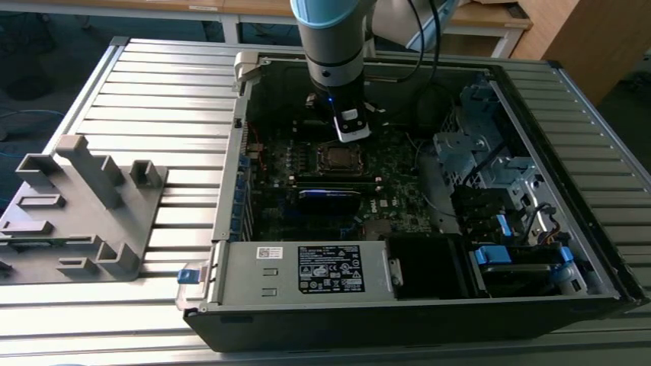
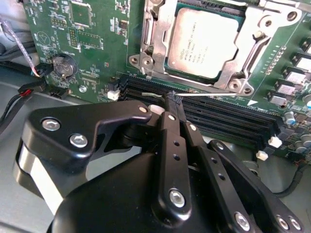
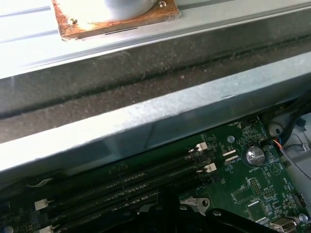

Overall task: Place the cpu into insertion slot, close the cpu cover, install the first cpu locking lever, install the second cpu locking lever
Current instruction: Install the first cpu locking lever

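Note:
In the second wrist view the cpu (image 2: 204, 41) lies flat in the insertion slot, its silver-grey top showing through the window of the cpu cover (image 2: 153, 39). The cover's shiny frame lies down around the chip. A thin silver wire locking lever (image 2: 214, 94) runs along the socket's edge beside the black memory slots (image 2: 218, 119). My gripper (image 2: 171, 99) is shut, and its black tips touch that wire; I cannot tell whether they pinch it. In the exterior view the gripper (image 1: 353, 133) hangs inside the open computer case, just beyond the socket (image 1: 336, 157).
The case's metal walls (image 3: 146, 121) stand around the motherboard. A power supply box (image 1: 305, 267) fills the near side and a drive cage (image 1: 478, 145) sits at the exterior view's right. On the slatted table a grey fixture (image 1: 76, 206) stands at the exterior view's left.

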### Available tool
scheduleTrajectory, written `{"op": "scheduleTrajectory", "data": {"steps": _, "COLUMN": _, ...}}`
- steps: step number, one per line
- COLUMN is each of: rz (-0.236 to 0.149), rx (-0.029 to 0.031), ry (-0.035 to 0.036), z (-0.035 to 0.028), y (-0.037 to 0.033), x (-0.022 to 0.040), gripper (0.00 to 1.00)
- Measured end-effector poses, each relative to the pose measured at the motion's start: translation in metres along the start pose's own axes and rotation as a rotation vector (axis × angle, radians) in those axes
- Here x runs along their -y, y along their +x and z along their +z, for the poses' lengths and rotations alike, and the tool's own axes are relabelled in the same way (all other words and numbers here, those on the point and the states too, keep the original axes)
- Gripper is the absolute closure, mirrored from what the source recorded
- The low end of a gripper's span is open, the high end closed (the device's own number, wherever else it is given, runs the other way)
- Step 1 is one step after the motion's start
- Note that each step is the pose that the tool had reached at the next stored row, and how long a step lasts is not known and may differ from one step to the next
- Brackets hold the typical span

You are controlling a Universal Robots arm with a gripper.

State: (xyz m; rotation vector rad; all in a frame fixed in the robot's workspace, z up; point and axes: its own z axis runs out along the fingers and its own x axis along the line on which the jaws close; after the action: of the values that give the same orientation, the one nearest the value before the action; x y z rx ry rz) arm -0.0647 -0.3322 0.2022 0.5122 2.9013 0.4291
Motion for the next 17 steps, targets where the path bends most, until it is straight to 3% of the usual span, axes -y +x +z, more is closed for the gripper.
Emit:
{"op": "scheduleTrajectory", "data": {"steps": 5, "rz": -0.001, "rx": 0.0049, "ry": -0.0018, "z": 0.0014, "y": 0.0002, "x": 0.0007, "gripper": 0.89}}
{"op": "scheduleTrajectory", "data": {"steps": 17, "rz": -0.002, "rx": 0.0079, "ry": -0.0032, "z": 0.0043, "y": 0.0006, "x": 0.0018, "gripper": 0.89}}
